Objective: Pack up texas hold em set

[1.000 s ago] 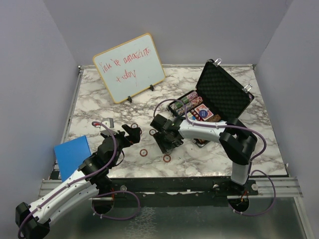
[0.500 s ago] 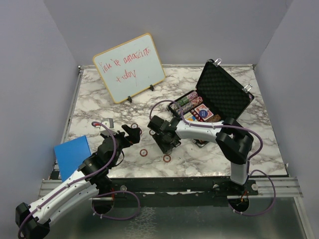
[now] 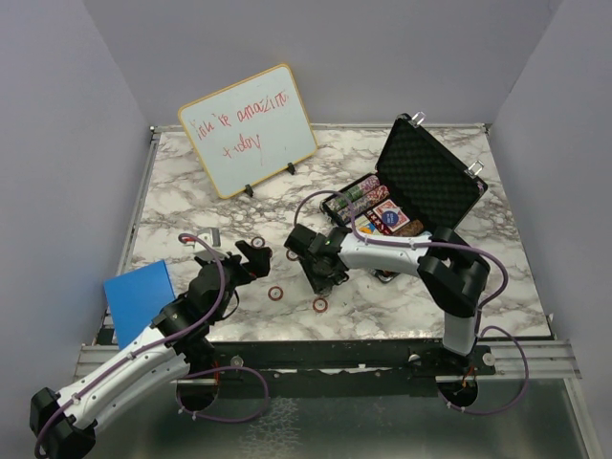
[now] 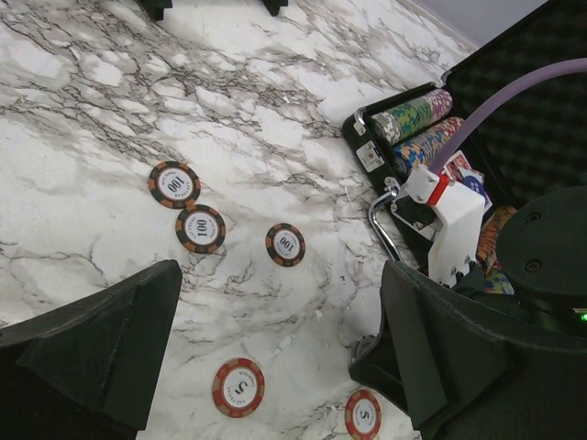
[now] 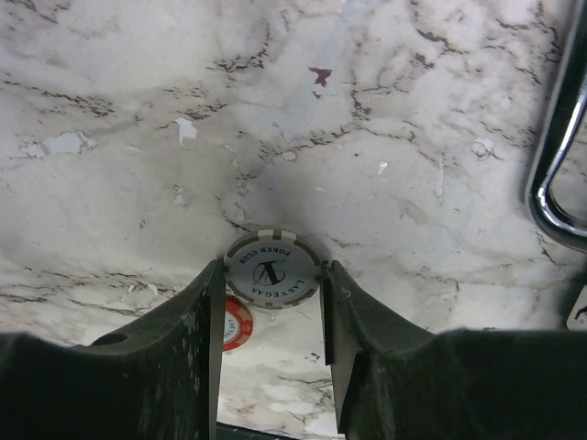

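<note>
On the tabletop (image 3: 497, 277), packing looks partly done: chip rows (image 3: 356, 198) and card decks (image 3: 390, 216) sit in the open briefcase (image 3: 430, 172).
My right pincer (image 5: 272, 275) pinches a grey poker chip (image 5: 272, 266); my left pincer (image 4: 275, 339) hangs spread above five loose chips (image 4: 200, 228).

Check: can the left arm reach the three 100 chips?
Probably yes: the open left gripper hangs near the 100 chips, only bare marble between, the right arm off to one side.

The grey-veined white marble tabletop (image 3: 172, 201) looks smooth, slightly glossy; black foam lid lining (image 3: 432, 177) matt, dimpled; round grey poker chip (image 5: 272, 269) smooth plastic.
</note>
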`<action>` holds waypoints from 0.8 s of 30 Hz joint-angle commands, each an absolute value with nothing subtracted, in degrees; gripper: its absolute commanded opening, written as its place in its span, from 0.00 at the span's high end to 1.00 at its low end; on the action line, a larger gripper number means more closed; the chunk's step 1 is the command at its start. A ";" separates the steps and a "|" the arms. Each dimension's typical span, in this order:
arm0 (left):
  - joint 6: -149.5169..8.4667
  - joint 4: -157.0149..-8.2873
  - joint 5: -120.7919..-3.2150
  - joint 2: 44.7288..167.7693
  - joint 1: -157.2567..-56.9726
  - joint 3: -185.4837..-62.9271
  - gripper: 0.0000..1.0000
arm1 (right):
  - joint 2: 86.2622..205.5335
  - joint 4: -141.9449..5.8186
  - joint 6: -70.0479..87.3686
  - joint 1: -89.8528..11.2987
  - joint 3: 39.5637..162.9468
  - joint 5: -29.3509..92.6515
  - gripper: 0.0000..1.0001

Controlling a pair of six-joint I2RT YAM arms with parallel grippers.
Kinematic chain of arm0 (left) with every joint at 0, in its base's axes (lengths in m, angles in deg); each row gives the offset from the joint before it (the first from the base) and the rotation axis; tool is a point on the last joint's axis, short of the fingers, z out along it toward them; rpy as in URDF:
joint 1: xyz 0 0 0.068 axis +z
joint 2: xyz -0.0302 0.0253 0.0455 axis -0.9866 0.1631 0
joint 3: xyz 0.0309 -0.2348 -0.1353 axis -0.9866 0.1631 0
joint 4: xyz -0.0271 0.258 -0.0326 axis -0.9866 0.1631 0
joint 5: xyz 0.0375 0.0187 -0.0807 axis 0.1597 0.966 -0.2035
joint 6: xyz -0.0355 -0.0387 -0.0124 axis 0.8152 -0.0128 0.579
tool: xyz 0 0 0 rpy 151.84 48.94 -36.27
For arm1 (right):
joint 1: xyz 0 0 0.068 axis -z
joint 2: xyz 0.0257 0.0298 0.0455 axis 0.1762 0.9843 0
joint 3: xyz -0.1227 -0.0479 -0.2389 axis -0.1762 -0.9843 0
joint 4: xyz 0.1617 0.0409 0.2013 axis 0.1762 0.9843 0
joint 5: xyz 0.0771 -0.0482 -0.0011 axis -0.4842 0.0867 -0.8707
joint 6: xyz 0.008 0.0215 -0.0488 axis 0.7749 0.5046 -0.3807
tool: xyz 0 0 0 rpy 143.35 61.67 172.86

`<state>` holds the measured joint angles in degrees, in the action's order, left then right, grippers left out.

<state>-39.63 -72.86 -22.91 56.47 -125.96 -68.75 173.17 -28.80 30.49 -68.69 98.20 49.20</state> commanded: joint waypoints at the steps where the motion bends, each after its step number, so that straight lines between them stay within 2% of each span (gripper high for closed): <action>1: -39.40 -75.05 -26.42 56.87 -125.82 -67.33 0.01 | 169.79 -25.84 34.13 -68.51 99.11 54.22 0.72; 8: -40.00 -80.15 -32.36 57.85 -125.79 -65.10 0.01 | 164.35 -26.03 36.49 -65.77 100.04 52.45 0.72; 14: -41.59 -90.59 -41.82 60.39 -125.78 -62.76 0.01 | 159.15 -28.32 41.12 -62.58 99.93 50.74 0.72; 19: -41.73 -102.45 -52.14 66.44 -125.80 -63.09 0.02 | 154.77 -32.30 47.87 -60.61 100.32 47.05 0.72; 24: -40.71 -108.68 -57.30 74.59 -125.81 -66.27 0.07 | 151.73 -36.95 52.96 -59.51 100.20 43.30 0.72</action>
